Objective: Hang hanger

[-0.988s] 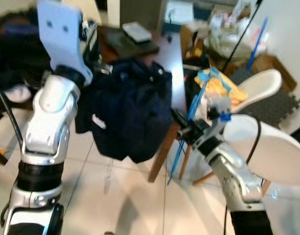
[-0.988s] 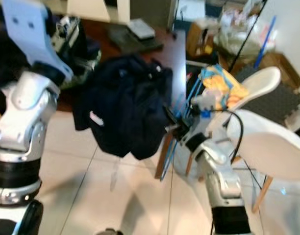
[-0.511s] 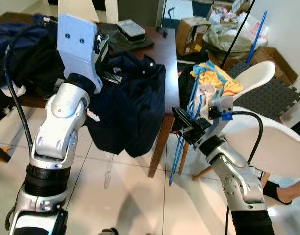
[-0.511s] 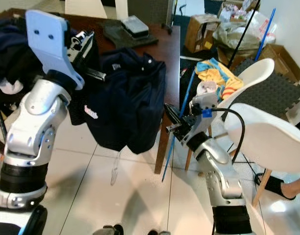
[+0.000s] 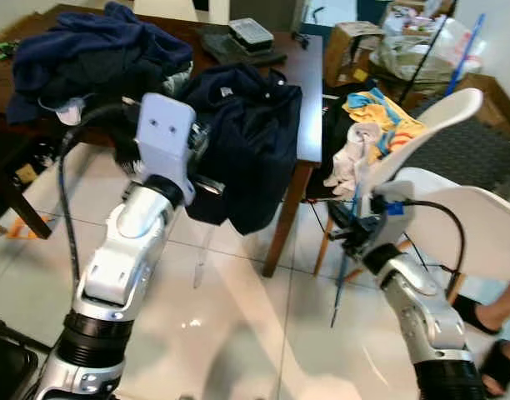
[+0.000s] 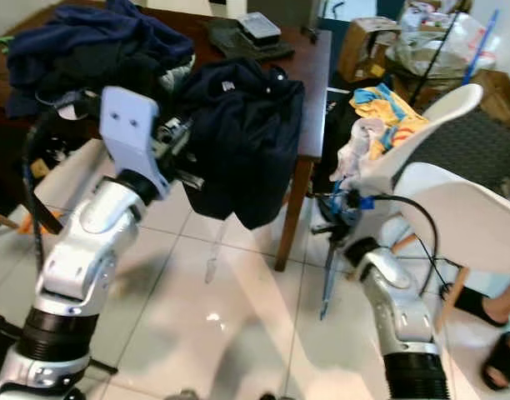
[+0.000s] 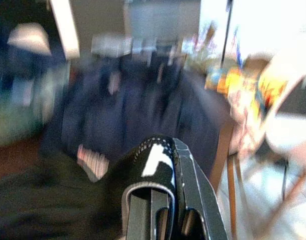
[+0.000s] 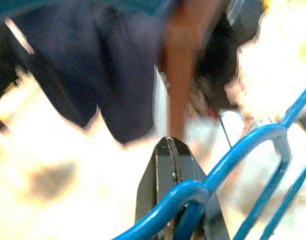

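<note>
- Blue hanger [image 6: 332, 254] clamped in the right claw [image 5: 347, 233], hanging down beside the white chair [image 5: 455, 225], near the worktop [image 5: 310, 100] corner.
- Hanger hook wrapped round the shut fingers [image 8: 169, 165] in the right wrist view; firm hold, by the look of it.
- Left claw [image 7: 160, 200] pressed together on the dark jacket [image 5: 251, 142], draped over the worktop edge with the hem dangling above the floor.
- Best bet: bring hanger up level with the jacket collar, not the hem.
- Worth keeping the jacket spread, so one hanger arm slips into a shoulder.
- Watch the worktop leg [image 5: 280, 229] between the two arms; snag risk.
</note>
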Robot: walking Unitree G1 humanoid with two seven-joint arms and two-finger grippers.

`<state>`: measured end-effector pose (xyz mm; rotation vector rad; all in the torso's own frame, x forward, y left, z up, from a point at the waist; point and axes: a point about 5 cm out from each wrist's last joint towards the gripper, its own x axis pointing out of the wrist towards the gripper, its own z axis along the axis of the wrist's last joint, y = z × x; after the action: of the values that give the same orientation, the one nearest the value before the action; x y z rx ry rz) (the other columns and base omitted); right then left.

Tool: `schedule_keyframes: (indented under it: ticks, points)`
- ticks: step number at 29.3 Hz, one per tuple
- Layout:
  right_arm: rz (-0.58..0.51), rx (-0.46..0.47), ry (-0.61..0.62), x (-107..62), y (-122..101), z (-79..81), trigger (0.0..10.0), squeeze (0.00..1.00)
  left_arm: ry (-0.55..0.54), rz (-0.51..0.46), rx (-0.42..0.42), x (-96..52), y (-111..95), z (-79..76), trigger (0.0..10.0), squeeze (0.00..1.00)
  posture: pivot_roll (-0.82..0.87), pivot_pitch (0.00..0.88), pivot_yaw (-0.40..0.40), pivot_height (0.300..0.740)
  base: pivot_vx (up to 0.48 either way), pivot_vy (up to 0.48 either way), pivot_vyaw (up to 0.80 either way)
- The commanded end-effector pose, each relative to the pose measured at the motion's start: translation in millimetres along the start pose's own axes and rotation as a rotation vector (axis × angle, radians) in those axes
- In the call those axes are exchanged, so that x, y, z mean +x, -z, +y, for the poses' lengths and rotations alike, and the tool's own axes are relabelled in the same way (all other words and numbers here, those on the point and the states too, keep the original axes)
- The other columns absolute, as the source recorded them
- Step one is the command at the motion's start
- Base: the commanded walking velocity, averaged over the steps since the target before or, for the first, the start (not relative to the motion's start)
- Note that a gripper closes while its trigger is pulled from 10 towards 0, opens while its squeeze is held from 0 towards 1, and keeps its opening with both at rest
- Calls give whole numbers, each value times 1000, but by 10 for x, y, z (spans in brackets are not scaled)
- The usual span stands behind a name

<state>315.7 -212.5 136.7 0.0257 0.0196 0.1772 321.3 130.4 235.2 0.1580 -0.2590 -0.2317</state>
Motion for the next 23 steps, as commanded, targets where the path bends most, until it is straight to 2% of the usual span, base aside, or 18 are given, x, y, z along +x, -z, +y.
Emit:
schedule_keyframes:
  ticks: [1,3,5,6,8,10,11,13,14,16,17,18,19,20,21,22,23]
  points:
    - [55,-22,72,-85,183,-105,10000,0,1,45,19,-37,139,12,10000,0,148,195,-90,740,-289,0,0]
    - [124,-59,168,-199,391,-243,10000,0,1,118,34,-112,385,29,10000,0,141,192,-90,740,-287,0,0]
    - [124,-59,168,-199,391,-243,10000,0,1,118,34,-112,385,29,10000,0,141,192,-90,740,-285,0,0]
    - [177,-90,233,-282,531,-326,10000,0,0,167,42,-164,545,36,10000,0,141,191,-89,740,-259,0,0]
    - [317,-249,330,-472,827,-443,10000,0,-3,273,53,-297,885,50,10000,0,140,184,-90,740,0,0,0]
    - [317,-249,330,-472,827,-443,10000,0,-3,273,53,-297,885,50,10000,0,140,184,-90,740,0,0,0]
    - [372,-327,368,-553,929,-477,10000,0,-7,319,55,-363,1027,59,10000,0,138,176,-90,740,0,0,0]
    - [372,-327,368,-553,929,-477,10000,0,-7,319,55,-363,1027,59,10000,0,138,176,-90,740,0,0,0]
    - [430,-463,387,-620,1028,-463,10000,0,-22,382,59,-464,1217,77,10000,0,136,169,-89,740,0,0,0]
    - [430,-463,387,-620,1028,-463,10000,0,-22,382,59,-464,1217,77,10000,0,136,169,-89,740,0,0,0]
    - [458,-618,359,-643,1100,-368,10000,0,-44,454,63,-585,1418,93,10000,0,133,144,-89,740,0,0,0]
    - [458,-618,359,-643,1100,-368,10000,0,-44,454,63,-585,1418,93,10000,0,133,144,-89,740,0,0,0]
    - [485,-692,319,-648,1202,-267,10000,0,-71,520,54,-702,1598,101,10000,0,130,114,-97,740,0,0,0]
    - [485,-692,319,-648,1202,-267,10000,0,-71,520,54,-702,1598,101,10000,0,130,114,-97,740,0,0,0]
    - [522,-717,319,-619,1272,-255,10000,0,-92,579,35,-795,1762,86,10000,0,114,73,-88,740,0,0,0]
    - [522,-717,319,-619,1272,-255,10000,0,-92,579,35,-795,1762,86,10000,0,114,73,-88,740,0,0,0]
    - [558,-705,316,-579,1332,-249,10000,0,-103,617,17,-844,1869,61,10000,0,115,51,-88,740,0,0,0]
